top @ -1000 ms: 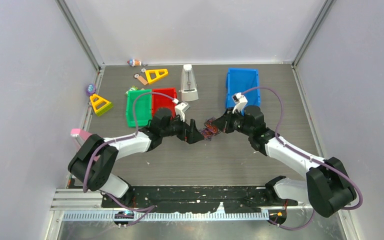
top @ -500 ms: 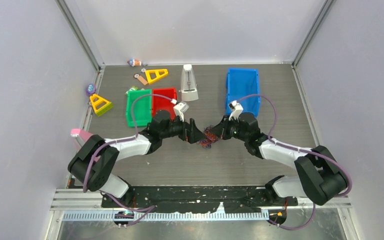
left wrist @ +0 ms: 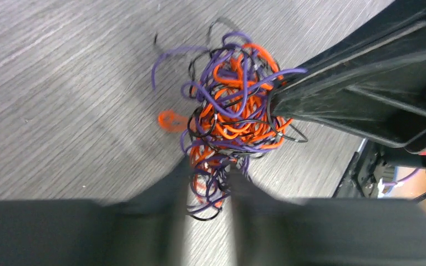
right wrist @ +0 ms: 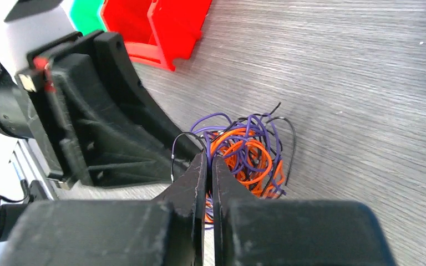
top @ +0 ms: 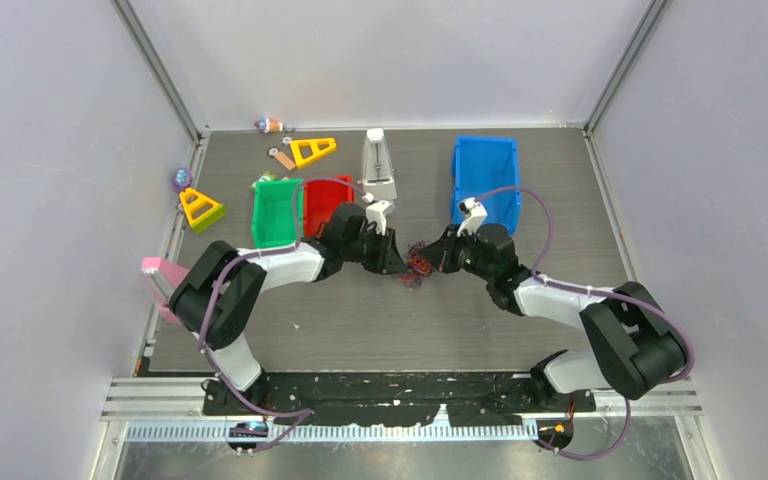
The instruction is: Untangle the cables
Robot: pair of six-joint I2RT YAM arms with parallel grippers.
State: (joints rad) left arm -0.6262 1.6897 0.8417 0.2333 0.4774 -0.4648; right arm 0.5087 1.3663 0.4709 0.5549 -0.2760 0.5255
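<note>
- While both arms meet mid-frame in the top view, the cables hang as one tight orange, purple and black ball above the table, between the two tips and just lower right of the red bin.
- left gripper: a narrow gap shows between its fingers at the bottom of its wrist view, with strands of the cables running into it. That part is blurred, so I can't tell whether it's clamping or only straddling them.
- right gripper: fingers pressed almost together with only a slit between, tips at the left edge of the cables. In the left wrist view its tip is buried in the ball's upper right side. I read that as pinching wire.
- Step, my read: grip-and-separate, one arm on each side. No strand is freed yet; only a small orange loop and some purple and black strands poke out at the ball's left.
- Next move, judgement: confirm the left has its own strand, then draw the arms apart slowly and low. If the whole ball follows one arm, regrip on a single colour's loose end.
- Risk: a hard pull likely tightens the knot.
- Writing: no brand, label or text legible in any view.
</note>
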